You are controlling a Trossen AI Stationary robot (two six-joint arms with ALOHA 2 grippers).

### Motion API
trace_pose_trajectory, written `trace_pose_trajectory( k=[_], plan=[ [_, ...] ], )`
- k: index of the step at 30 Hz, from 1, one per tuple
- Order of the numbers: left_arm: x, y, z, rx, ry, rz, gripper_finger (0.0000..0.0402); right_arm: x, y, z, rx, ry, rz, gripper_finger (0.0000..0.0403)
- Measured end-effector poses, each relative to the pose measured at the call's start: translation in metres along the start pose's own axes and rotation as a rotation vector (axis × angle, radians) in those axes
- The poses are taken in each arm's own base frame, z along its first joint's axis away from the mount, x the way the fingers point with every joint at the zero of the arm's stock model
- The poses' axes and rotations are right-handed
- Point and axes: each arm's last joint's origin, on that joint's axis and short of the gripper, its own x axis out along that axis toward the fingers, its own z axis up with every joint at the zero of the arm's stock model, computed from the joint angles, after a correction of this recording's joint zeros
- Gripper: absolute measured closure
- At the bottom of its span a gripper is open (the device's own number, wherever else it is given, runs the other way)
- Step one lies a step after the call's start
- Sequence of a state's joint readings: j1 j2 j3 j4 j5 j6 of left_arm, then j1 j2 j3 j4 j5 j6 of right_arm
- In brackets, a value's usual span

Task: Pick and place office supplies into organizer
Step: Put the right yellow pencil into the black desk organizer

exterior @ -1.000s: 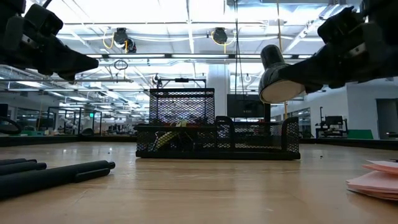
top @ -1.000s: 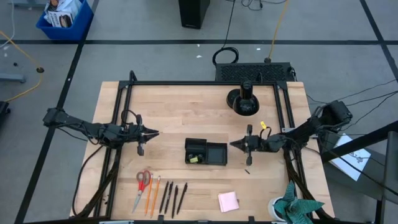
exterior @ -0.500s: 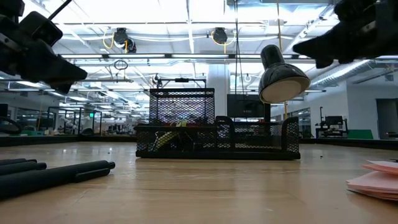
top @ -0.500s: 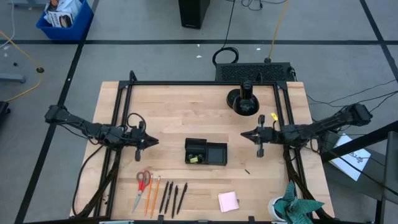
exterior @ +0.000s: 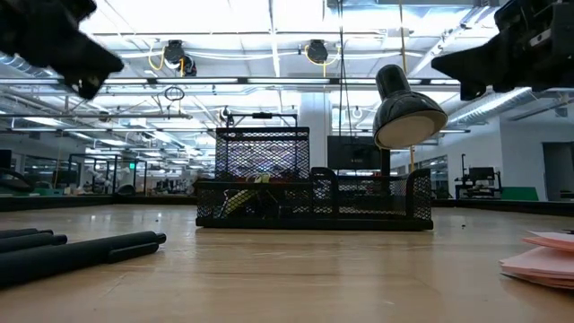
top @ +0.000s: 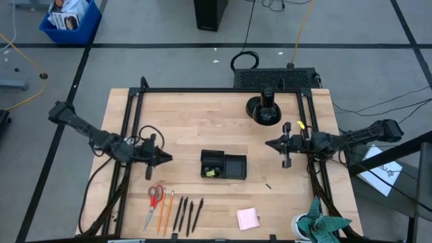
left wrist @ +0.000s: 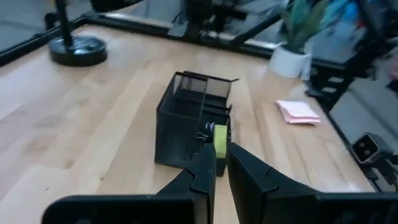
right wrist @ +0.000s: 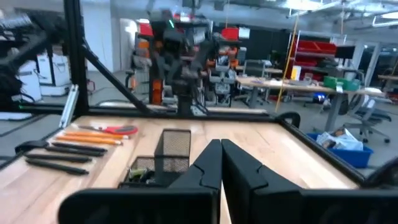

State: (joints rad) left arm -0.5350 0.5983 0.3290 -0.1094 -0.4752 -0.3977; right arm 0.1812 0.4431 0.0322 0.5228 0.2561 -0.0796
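The black mesh organizer stands mid-table, with a yellow piece in its left compartment. Red-handled scissors, orange pencils and dark pens lie in a row near the near edge, left of the pink sticky pad. A small dark clip lies right of the organizer. My left gripper hovers left of the organizer, slightly open and empty, pointing at it. My right gripper hovers to the organizer's right and slightly beyond it, shut and empty.
A round black stand with a post sits near the far edge. A white pot with a green leafy plant stands at the near right corner. A black frame rims the table. Bare wood lies between the organizer and the stand.
My right gripper has drawn back from the organizer toward the table's right and far edges and risen. My left gripper has shifted a little toward the near edge and risen. Nothing on the table has moved.
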Motion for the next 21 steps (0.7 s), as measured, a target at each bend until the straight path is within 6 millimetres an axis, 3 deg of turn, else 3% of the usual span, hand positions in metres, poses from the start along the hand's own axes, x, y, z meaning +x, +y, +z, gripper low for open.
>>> trace_pose_trajectory(
  k=[5, 9, 15, 21],
  plan=[
    [0.009, -0.034, 0.034, -0.072, 0.198, 0.138, 0.0357, 0.000, 0.000, 0.000, -0.004, 0.003, -0.003, 0.0403],
    [0.023, -0.069, 0.050, -0.190, 0.372, 0.215, 0.0357, 0.000, 0.000, 0.000, -0.024, 0.004, -0.004, 0.0403],
    [0.051, -0.125, 0.036, -0.450, 0.725, 0.284, 0.0357, 0.000, -0.001, -0.001, -0.072, 0.005, -0.006, 0.0403],
    [0.079, -0.161, 0.007, -0.625, 0.835, 0.427, 0.0357, 0.000, -0.001, 0.001, -0.106, -0.009, -0.009, 0.0403]
  ],
)
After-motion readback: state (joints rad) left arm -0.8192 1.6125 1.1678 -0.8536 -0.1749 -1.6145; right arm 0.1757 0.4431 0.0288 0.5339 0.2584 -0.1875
